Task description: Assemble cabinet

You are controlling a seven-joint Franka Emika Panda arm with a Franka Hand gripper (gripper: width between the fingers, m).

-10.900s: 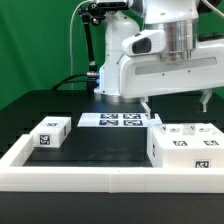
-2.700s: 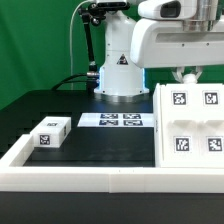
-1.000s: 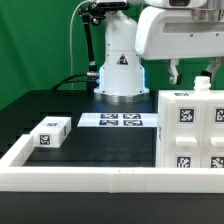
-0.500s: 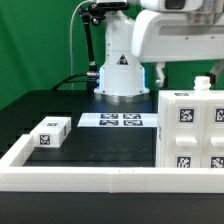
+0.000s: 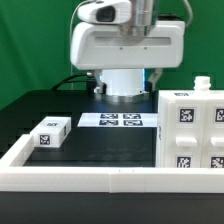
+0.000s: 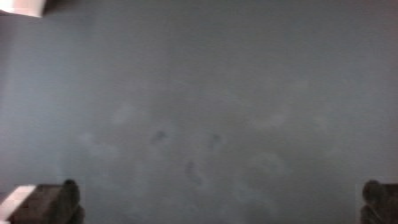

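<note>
**A:** Exterior view, nearest things first. What sits up front?

**B:** The long low white border rail (image 5: 100, 176) runs across the front edge of the black table (image 5: 100, 145).

**A:** And just behind it?

**B:** On the exterior view's left, a small white tagged block (image 5: 50, 132) lies flat on the table, near the rail's side arm. On the exterior view's right stands the cabinet (image 5: 193, 135), just behind the rail. Its tagged face is turned toward the camera, and its far side is cut off by the picture's edge. Block and cabinet are well apart.

**A:** Farther back?

**B:** The marker board (image 5: 120, 121) lies flat between them, closer to the robot's base. The arm (image 5: 128, 42) hangs above it, its white body filling the top middle, apart from the cabinet. A green curtain (image 5: 30, 40) closes the background.

**A:** What about the gripper?

**B:** The wrist view shows the gripper (image 6: 214, 205) spread wide. Its dark fingertips (image 6: 50, 203) sit at opposite edges with only bare table between them, so it grips nothing. A white sliver (image 6: 13, 199) shows beside one fingertip, and I cannot tell what it is.
</note>
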